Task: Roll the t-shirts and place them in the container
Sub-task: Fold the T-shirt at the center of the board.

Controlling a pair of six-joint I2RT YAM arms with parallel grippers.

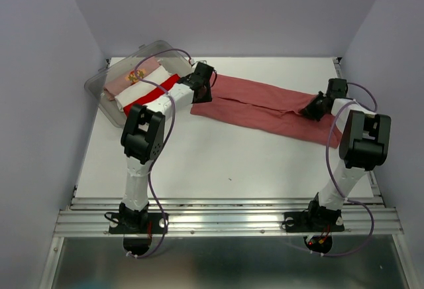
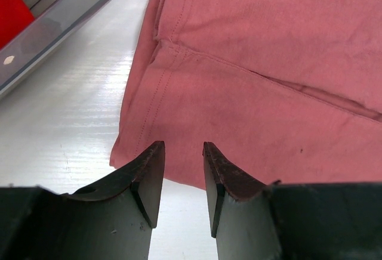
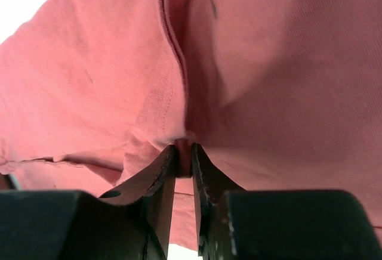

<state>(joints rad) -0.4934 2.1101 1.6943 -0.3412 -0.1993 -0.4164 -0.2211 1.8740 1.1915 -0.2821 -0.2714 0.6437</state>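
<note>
Two end effectors work opposite ends of the brick-red t-shirt (image 1: pixel 265 107), which lies folded into a long strip slanting across the far half of the tabletop (image 1: pixel 218 163). Three rolled bundles (image 1: pixel 149 85) (pale pink, white and bright red) sit in the clear tub (image 1: pixel 99 85) at the far left corner.

My right end effector (image 3: pixel 183 148) is nearly closed, with a raised pleat of the cloth pinched between its jaws at the strip's right end. My left end effector (image 2: pixel 182 145) stands partly open over the near hem at the left end. Its jaws are apart with cloth and bare tabletop showing between them, and as far as I can see it grips nothing.

I judge the shirt to be light, limp and a little clingy. It will not slide as one piece but will bunch and stretch wherever I pull. A pinch through all the layers at an end hem should hold best. With only the top layer caught, the fold would likely peel open. I would take the end edge at both corners so the roll starts straight.
</note>
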